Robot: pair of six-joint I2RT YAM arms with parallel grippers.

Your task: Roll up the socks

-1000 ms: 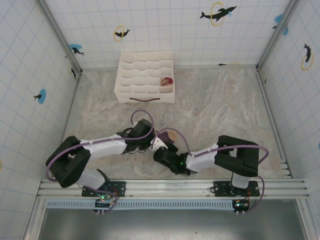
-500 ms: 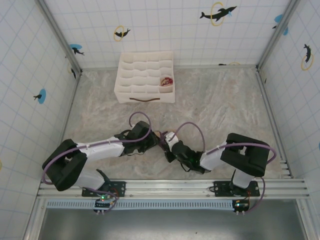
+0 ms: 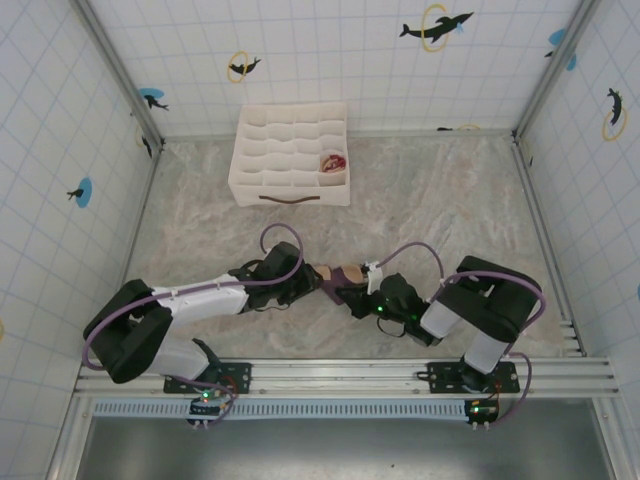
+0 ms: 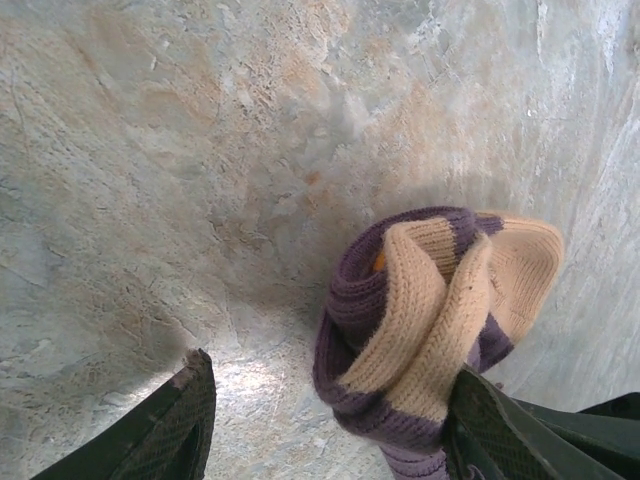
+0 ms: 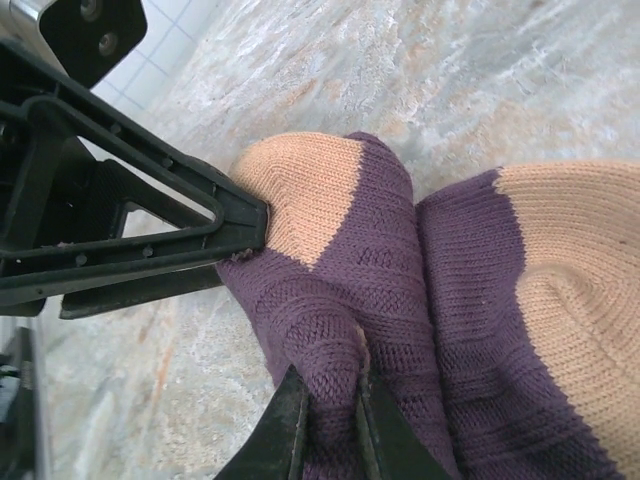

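The socks (image 4: 430, 320) are a purple-and-tan knitted bundle lying on the table (image 4: 150, 150) between both hands; the right gripper (image 5: 328, 390) pinches a purple fold; the left gripper (image 4: 325, 390) stands released, one finger touching the bundle; bare table lies ahead of it.

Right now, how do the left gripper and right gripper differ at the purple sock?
The left gripper stands open, one finger touching the purple-and-tan sock bundle; the right gripper is shut on a fold of its purple fabric. The left gripper holds none of the bundle; the right gripper takes only a thin fold. Both meet the same bundle on the table.
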